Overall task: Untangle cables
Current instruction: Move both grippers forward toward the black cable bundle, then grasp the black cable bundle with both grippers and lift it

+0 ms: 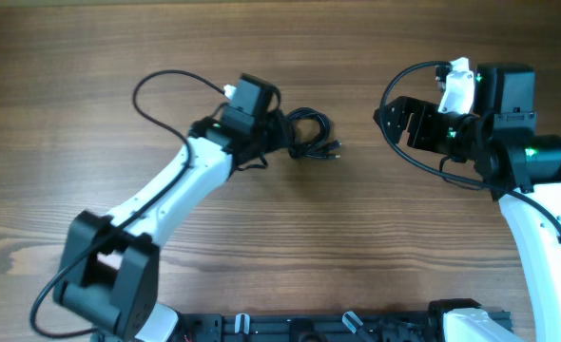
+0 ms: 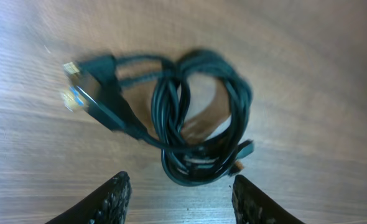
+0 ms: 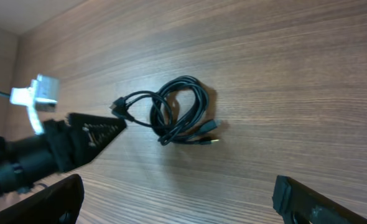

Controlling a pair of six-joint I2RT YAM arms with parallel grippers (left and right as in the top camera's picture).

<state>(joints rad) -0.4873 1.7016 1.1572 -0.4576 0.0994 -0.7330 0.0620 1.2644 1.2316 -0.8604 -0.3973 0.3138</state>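
Note:
The cables (image 1: 311, 135) lie as one small bundle of black loops on the wooden table, plug ends (image 1: 336, 147) pointing right. My left gripper (image 1: 277, 135) sits at the bundle's left edge. In the left wrist view the cables (image 2: 199, 118) lie just ahead of the left gripper (image 2: 180, 180), whose jaws stand apart with only bare wood between them. My right gripper (image 1: 397, 119) hovers well to the right of the bundle, wide open. From the right wrist the cables (image 3: 180, 112) show far ahead of the right gripper (image 3: 178, 186).
Thick black arm wires (image 1: 162, 85) loop above the left arm, and another arm wire (image 1: 395, 90) curves by the right arm. The bare wooden table (image 1: 100, 57) stretches on all sides. A black rail (image 1: 309, 328) runs along the front edge.

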